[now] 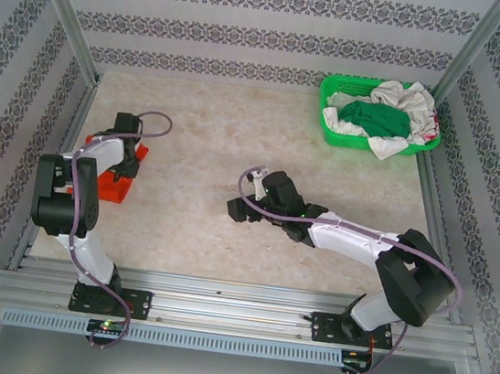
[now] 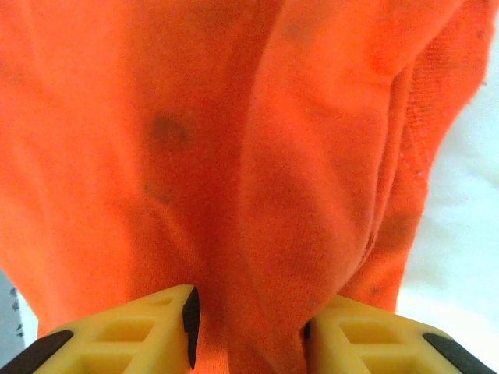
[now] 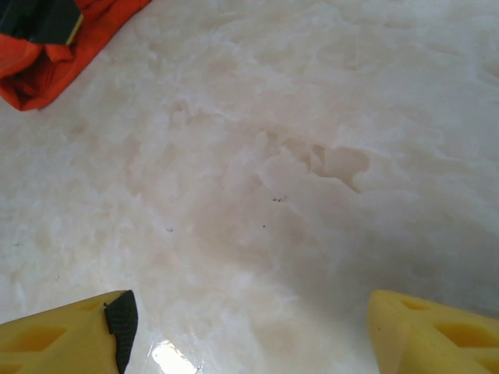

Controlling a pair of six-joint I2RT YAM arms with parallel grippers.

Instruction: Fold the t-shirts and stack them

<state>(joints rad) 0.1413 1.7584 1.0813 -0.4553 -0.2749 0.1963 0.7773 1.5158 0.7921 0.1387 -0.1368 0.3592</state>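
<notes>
Left on the counter (image 1: 264,152), the limp orange-red cloth t-shirt (image 1: 113,191) bunches between the jaws of the left claw (image 2: 248,312), grip unclear, best pinched at hems; the right claw (image 3: 248,312) gapes empty.

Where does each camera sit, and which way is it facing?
Top external: above and behind the bases, looking down on the table; both arms show, left arm over the orange t-shirt.
Left wrist: on the left arm, close on the orange t-shirt; its yellow jaws at bottom.
Right wrist: on the right arm, facing bare table; its jaws wide apart.
Shared: the orange t-shirt, in all three.
</notes>
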